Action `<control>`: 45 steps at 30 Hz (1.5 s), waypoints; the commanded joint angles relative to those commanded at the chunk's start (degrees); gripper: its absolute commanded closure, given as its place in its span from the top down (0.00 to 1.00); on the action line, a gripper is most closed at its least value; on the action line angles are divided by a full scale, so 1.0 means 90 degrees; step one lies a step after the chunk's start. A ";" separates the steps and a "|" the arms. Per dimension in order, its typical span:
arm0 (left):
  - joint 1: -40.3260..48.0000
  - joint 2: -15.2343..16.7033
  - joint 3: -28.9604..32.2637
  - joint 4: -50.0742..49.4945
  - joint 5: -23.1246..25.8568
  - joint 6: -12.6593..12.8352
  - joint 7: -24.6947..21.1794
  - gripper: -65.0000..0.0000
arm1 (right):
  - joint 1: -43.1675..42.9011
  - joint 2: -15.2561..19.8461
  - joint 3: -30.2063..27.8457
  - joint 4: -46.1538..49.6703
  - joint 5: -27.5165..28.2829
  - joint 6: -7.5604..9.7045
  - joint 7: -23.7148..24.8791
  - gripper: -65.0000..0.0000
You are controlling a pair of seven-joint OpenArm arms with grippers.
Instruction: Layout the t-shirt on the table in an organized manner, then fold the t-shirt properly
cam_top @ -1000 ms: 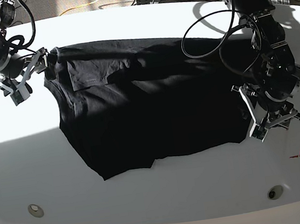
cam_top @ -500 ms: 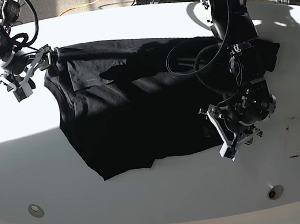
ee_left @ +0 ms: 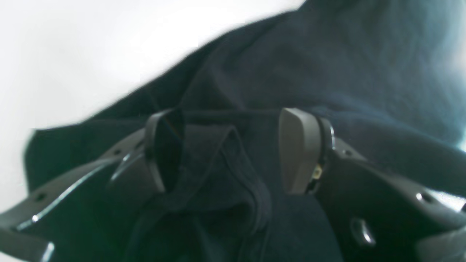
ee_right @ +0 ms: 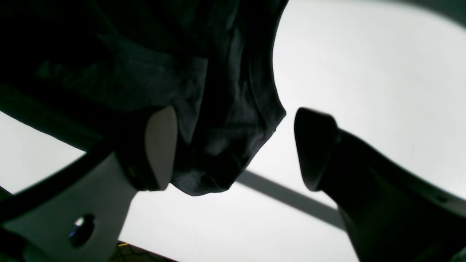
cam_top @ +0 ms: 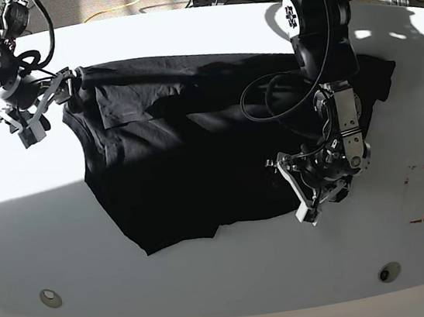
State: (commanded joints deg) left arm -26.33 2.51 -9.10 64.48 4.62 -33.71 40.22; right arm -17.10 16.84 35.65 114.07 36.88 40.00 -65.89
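The black t-shirt [cam_top: 195,145] lies spread on the white table [cam_top: 213,283], with one sleeve folded over at the back left. My left gripper [cam_top: 298,190] sits low at the shirt's lower right hem. In the left wrist view it [ee_left: 231,149] is open, with a raised fold of the shirt [ee_left: 327,54] between its fingers. My right gripper [cam_top: 49,106] is at the shirt's back left corner. In the right wrist view it [ee_right: 235,149] is open, and a bunched corner of the shirt [ee_right: 218,91] hangs beside one finger [ee_right: 160,145].
A red dashed rectangle mark [cam_top: 420,194] sits near the table's right edge. Two round metal discs [cam_top: 50,295] [cam_top: 389,271] lie near the front edge. Cables and equipment stand beyond the back edge. The left arm's black cable [cam_top: 266,96] loops over the shirt.
My left arm swung leftward from beside the red mark to the shirt's lower hem. The right gripper stayed almost in place.
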 joint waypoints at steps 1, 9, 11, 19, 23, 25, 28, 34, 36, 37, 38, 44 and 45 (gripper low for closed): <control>-0.0029 0.0000 0.0000 -0.0049 0.0107 0.0000 -0.0049 0.60 | 0.0000 0.0000 0.0000 0.0000 0.0000 0.0000 0.0000 0.74; -0.0078 -0.0264 0.0000 -0.0068 0.0625 -0.0020 -0.0098 0.60 | 0.0010 0.0000 -0.0088 -0.0010 0.0000 0.0000 0.0000 0.74; -0.0088 -0.0371 0.0000 -0.0068 0.0615 -0.0029 -0.0107 0.60 | 0.0010 0.0000 -0.0176 -0.0010 0.0000 0.0000 0.0000 0.74; -0.0176 -0.0674 0.0010 -0.0205 0.0645 -0.0039 -0.0361 0.60 | 0.0010 0.0000 -0.0440 -0.0010 -0.0010 0.0000 0.0000 0.74; -0.0303 -0.0694 0.0010 -0.0479 0.0645 -0.0049 -0.0371 0.60 | 0.0137 -0.0176 -0.0430 -0.0010 -0.0010 0.0000 0.0000 0.74; -0.0361 -0.0694 0.0010 -0.0615 0.0645 -0.0049 -0.0371 0.60 | 0.0156 -0.0205 -0.0430 -0.0010 -0.0010 0.0000 -0.0010 0.74; -0.0391 -0.0674 0.0010 -0.0762 0.0625 -0.0059 -0.0371 0.60 | 0.0186 -0.0234 -0.0430 -0.0010 -0.0010 0.0000 -0.0020 0.74; -0.0420 -0.0645 0.0176 -0.0781 0.0625 -0.0059 -0.0371 0.49 | 0.0195 -0.0244 -0.0440 -0.0010 -0.0010 0.0000 -0.0020 0.74; -0.0469 -0.0645 0.0342 -0.0791 0.0625 -0.0039 -0.0371 0.32 | 0.0205 -0.0244 -0.0440 -0.0010 -0.0010 0.0000 -0.0020 0.74; -0.0479 -0.0654 0.0381 -0.0791 0.0625 -0.0039 -0.0371 0.24 | 0.0234 -0.0244 -0.0440 -0.0010 -0.0010 0.0000 -0.0020 0.74; -0.0479 -0.0654 0.0400 -0.0791 0.0625 -0.0039 -0.0371 0.18 | 0.0244 -0.0244 -0.0440 -0.0010 -0.0010 0.0000 -0.0020 0.74; -0.0498 -0.0654 0.0420 -0.0694 0.0625 -0.0039 -0.0332 0.00 | 0.0283 -0.0244 -0.0440 -0.0020 -0.0010 0.0000 -0.0020 0.74; -0.0498 -0.0654 0.0410 -0.0606 0.0625 -0.0039 -0.0322 0.00 | 0.0283 -0.0244 -0.0440 -0.0020 -0.0010 0.0000 -0.0020 0.74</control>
State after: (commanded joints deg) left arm -30.81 -3.38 -5.41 59.03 10.24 -34.07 37.32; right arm -14.55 14.64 31.69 113.89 36.79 40.00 -66.07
